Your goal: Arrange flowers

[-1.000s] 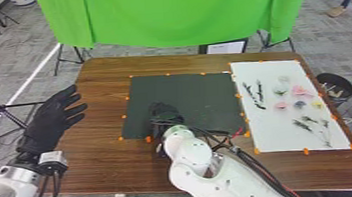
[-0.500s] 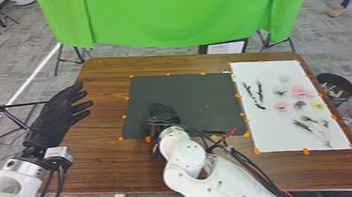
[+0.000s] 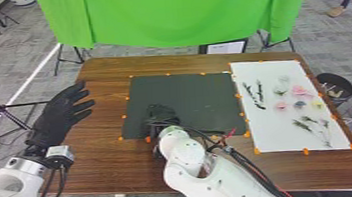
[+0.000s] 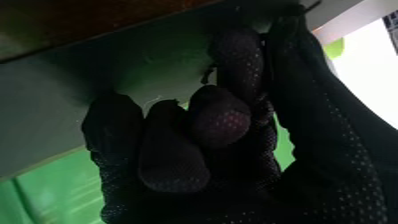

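Observation:
The right hand (image 3: 162, 113) is low over the lower left part of the black mat (image 3: 199, 92). In the right wrist view, the right hand (image 4: 222, 120) has curled fingers with the thumb close against them, and bits of a thin dark twig (image 4: 209, 75) stick out by the fingertips; most of it is hidden. The left hand (image 3: 58, 117) hangs open off the table's left side. On the white board (image 3: 286, 129) lie two dark branches (image 3: 259, 93), several small blooms, among them a pink flower (image 3: 299, 91) and a yellow one (image 3: 317, 105), and green sprigs (image 3: 309, 124).
Orange tape pieces mark the edges of mat and board on the brown table (image 3: 100, 147). A black bin (image 3: 335, 86) stands beyond the table's right edge. A green cloth (image 3: 176, 16) hangs behind the table.
The left hand has shifted slightly to the right. The right hand and forearm have moved a little to the left, staying over the black mat.

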Action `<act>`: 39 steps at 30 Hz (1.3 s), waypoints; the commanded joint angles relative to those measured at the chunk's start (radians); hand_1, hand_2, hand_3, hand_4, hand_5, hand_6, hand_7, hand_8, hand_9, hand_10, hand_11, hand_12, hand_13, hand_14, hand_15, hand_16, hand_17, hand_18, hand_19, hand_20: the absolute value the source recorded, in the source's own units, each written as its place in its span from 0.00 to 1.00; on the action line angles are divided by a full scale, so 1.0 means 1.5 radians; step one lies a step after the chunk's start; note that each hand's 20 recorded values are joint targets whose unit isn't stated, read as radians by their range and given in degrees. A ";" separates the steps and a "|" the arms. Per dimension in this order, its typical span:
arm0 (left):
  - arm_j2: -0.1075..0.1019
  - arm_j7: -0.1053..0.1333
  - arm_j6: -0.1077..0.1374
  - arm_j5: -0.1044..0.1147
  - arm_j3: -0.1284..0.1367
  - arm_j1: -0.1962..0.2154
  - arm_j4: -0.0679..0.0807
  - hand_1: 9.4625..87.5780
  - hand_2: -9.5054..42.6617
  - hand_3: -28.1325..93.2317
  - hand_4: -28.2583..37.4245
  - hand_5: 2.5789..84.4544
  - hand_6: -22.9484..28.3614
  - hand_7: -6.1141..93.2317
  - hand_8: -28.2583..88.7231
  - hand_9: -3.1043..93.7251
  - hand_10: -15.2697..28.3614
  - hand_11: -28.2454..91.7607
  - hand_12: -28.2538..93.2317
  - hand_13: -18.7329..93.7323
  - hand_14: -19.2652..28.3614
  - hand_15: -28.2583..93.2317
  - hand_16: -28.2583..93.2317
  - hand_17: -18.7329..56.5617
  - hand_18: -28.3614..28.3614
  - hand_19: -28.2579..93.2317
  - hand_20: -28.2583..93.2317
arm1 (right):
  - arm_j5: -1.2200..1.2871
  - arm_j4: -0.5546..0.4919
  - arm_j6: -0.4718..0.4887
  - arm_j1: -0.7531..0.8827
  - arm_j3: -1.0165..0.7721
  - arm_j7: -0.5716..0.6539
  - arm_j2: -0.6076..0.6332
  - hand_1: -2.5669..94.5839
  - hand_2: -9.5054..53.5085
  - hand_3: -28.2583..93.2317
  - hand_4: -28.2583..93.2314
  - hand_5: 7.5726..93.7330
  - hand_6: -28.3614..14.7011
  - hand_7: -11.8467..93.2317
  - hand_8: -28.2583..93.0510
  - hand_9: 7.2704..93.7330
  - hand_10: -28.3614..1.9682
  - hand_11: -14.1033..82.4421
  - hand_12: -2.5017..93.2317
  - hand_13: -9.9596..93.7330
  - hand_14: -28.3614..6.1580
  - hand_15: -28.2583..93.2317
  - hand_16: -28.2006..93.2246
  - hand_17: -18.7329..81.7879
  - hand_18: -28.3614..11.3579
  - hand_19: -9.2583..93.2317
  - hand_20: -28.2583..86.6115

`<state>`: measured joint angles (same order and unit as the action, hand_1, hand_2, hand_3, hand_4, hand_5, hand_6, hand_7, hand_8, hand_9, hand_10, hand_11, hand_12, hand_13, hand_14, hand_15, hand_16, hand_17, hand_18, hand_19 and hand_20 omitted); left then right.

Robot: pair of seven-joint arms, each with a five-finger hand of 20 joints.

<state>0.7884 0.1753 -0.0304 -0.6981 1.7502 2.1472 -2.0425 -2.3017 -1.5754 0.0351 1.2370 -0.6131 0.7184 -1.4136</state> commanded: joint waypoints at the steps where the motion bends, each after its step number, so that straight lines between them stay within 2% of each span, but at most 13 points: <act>1: 0.008 -0.001 -0.007 0.001 0.007 0.021 -0.004 0.23 0.01 0.80 0.04 0.27 0.50 0.27 0.14 0.23 0.60 0.42 0.38 0.31 0.72 0.50 0.24 0.12 0.89 0.55 0.31 | -0.014 -0.003 0.042 0.022 -0.009 -0.007 -0.006 0.31 0.00 0.94 0.10 0.75 0.67 0.62 0.44 0.87 0.62 0.80 0.52 0.84 0.55 0.94 0.57 0.66 0.16 1.00 0.89; 3: 0.007 0.004 -0.008 0.002 0.011 0.031 -0.006 0.23 0.01 0.80 0.04 0.27 0.50 0.27 0.14 0.23 0.60 0.42 0.38 0.31 0.72 0.50 0.24 0.12 0.89 0.55 0.31 | -0.002 -0.008 0.040 0.028 -0.018 -0.003 -0.007 0.28 0.00 0.94 0.07 0.76 0.66 0.61 0.42 0.87 0.61 0.80 0.52 0.83 0.55 0.94 0.57 0.65 0.16 1.00 0.89; 4: 0.008 0.002 -0.006 0.002 0.011 0.031 -0.007 0.23 0.01 0.80 0.04 0.27 0.50 0.27 0.14 0.23 0.60 0.42 0.38 0.31 0.72 0.50 0.24 0.12 0.89 0.55 0.31 | -0.007 -0.010 0.044 0.032 -0.022 -0.005 -0.007 0.27 0.00 0.95 0.05 0.75 0.65 0.61 0.37 0.87 0.61 0.80 0.52 0.83 0.55 0.94 0.57 0.65 0.15 1.00 0.89; 6: 0.012 0.005 -0.006 0.000 0.018 0.041 -0.010 0.23 0.01 0.80 0.04 0.27 0.50 0.27 0.15 0.23 0.60 0.41 0.38 0.31 0.72 0.50 0.24 0.12 0.89 0.55 0.31 | -0.014 -0.014 0.053 0.034 -0.028 -0.011 -0.005 0.24 0.00 0.94 0.04 0.76 0.64 0.65 0.18 0.86 0.60 0.79 0.52 0.83 0.54 0.94 0.57 0.65 0.15 1.00 0.89; 7: 0.013 0.007 -0.004 0.001 0.018 0.041 -0.010 0.23 0.01 0.80 0.04 0.27 0.50 0.27 0.15 0.23 0.60 0.41 0.38 0.31 0.72 0.50 0.24 0.12 0.89 0.55 0.31 | -0.013 -0.017 0.052 0.033 -0.029 -0.012 -0.003 0.24 0.00 0.94 0.03 0.76 0.64 0.66 0.17 0.86 0.60 0.79 0.52 0.83 0.54 0.94 0.57 0.65 0.15 1.00 0.89; 9: 0.012 0.002 -0.003 0.002 0.020 0.044 -0.011 0.23 0.01 0.80 0.04 0.27 0.50 0.27 0.14 0.23 0.60 0.41 0.38 0.31 0.72 0.50 0.24 0.12 0.89 0.55 0.31 | -0.007 -0.031 0.073 0.039 -0.041 -0.007 -0.003 0.23 0.00 0.93 0.02 0.75 0.63 0.65 0.16 0.85 0.60 0.79 0.52 0.82 0.54 0.94 0.57 0.65 0.15 1.00 0.89; 17: 0.026 0.010 0.007 0.000 0.043 0.084 -0.026 0.22 0.01 0.80 0.04 0.27 0.50 0.27 0.15 0.23 0.60 0.41 0.38 0.31 0.72 0.50 0.24 0.12 0.89 0.55 0.31 | -0.075 -0.070 0.089 0.031 -0.042 -0.034 0.021 0.19 0.00 0.92 0.00 0.74 0.62 0.64 0.15 0.84 0.58 0.79 0.53 0.81 0.53 0.94 0.57 0.63 0.15 1.00 0.88; 26: 0.046 0.014 0.019 -0.006 0.072 0.129 -0.043 0.22 0.02 0.80 0.03 0.27 0.50 0.27 0.15 0.23 0.60 0.41 0.38 0.31 0.73 0.50 0.24 0.12 0.89 0.55 0.31 | -0.030 -0.154 0.118 0.011 -0.070 -0.038 0.087 0.16 0.00 0.90 0.00 0.72 0.59 0.61 0.15 0.81 0.54 0.77 0.53 0.79 0.51 0.93 0.57 0.60 0.14 1.00 0.86; 29: 0.050 0.014 0.023 -0.005 0.078 0.138 -0.046 0.22 0.02 0.80 0.04 0.27 0.50 0.27 0.15 0.23 0.60 0.41 0.38 0.31 0.72 0.50 0.24 0.12 0.89 0.55 0.31 | -0.016 -0.177 0.101 0.014 -0.078 -0.043 0.104 0.16 0.00 0.90 0.01 0.70 0.58 0.60 0.15 0.77 0.52 0.77 0.53 0.77 0.49 0.93 0.57 0.58 0.14 1.00 0.85; 32: 0.055 0.017 0.025 -0.005 0.083 0.145 -0.048 0.22 0.02 0.80 0.04 0.27 0.50 0.27 0.15 0.23 0.60 0.41 0.38 0.31 0.73 0.49 0.24 0.12 0.89 0.55 0.31 | -0.021 -0.195 0.074 0.020 -0.083 -0.052 0.114 0.17 0.00 0.90 0.01 0.65 0.55 0.59 0.14 0.74 0.50 0.77 0.53 0.74 0.47 0.93 0.56 0.56 0.15 1.00 0.83; 34: 0.056 0.014 0.027 -0.005 0.084 0.145 -0.049 0.23 0.02 0.80 0.04 0.27 0.50 0.27 0.15 0.23 0.60 0.41 0.38 0.31 0.73 0.50 0.24 0.12 0.89 0.55 0.31 | 0.000 -0.197 0.052 0.033 -0.101 -0.119 0.120 0.17 0.00 0.90 0.01 0.62 0.53 0.59 0.13 0.70 0.50 0.77 0.52 0.71 0.45 0.92 0.55 0.54 0.16 1.00 0.79; 35: 0.058 0.014 0.028 -0.005 0.085 0.147 -0.050 0.22 0.02 0.80 0.04 0.27 0.50 0.27 0.15 0.23 0.60 0.41 0.38 0.31 0.73 0.50 0.24 0.12 0.89 0.55 0.31 | 0.003 -0.198 0.040 0.030 -0.092 -0.113 0.124 0.18 0.00 0.90 0.01 0.60 0.52 0.59 0.13 0.68 0.50 0.77 0.52 0.70 0.45 0.92 0.55 0.53 0.16 1.00 0.77; 39: 0.063 0.010 0.028 -0.004 0.079 0.142 -0.048 0.22 0.02 0.80 0.04 0.27 0.50 0.27 0.15 0.23 0.60 0.41 0.38 0.31 0.73 0.49 0.24 0.12 0.89 0.55 0.31 | 0.000 -0.205 0.071 0.039 -0.097 -0.147 0.124 0.24 0.00 0.95 0.02 0.44 0.54 0.63 0.08 0.52 0.48 0.78 0.50 0.59 0.43 0.91 0.52 0.43 0.16 0.92 0.73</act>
<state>0.8630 0.1954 -0.0017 -0.7015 1.8721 2.3515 -2.1086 -2.3067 -1.8604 0.1304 1.2769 -0.7499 0.6004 -1.2413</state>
